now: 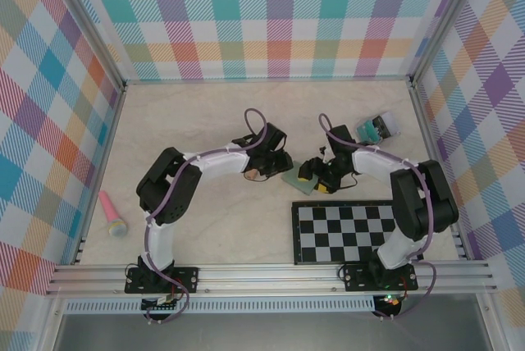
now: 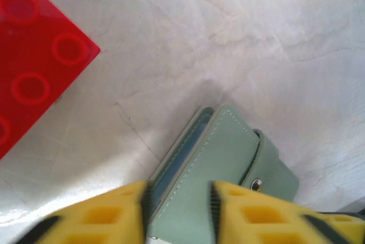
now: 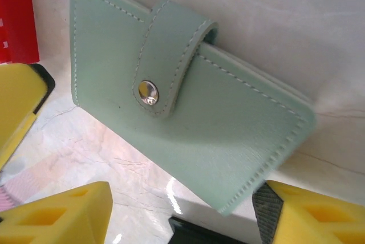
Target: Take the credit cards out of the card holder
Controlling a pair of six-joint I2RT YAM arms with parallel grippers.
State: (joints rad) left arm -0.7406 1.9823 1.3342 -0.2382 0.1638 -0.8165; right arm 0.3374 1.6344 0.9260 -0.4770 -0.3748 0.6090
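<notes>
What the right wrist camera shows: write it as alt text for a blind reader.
A sage-green card holder, strap snapped shut, fills the frame over a marbled table, beyond the open yellow fingers of the right gripper. A red block sits upper left.

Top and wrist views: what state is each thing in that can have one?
card holder: snapped shut, tilted, tab fastened.
left gripper: partly open, fingers either side of the card holder's edge, by the look of it.
right gripper: open, fingers either side of the card holder's corner, not touching.
red block: lying flat, studs up, untouched.
checkerboard: lying flat.
clear box: too small to tell whether open or closed.
</notes>
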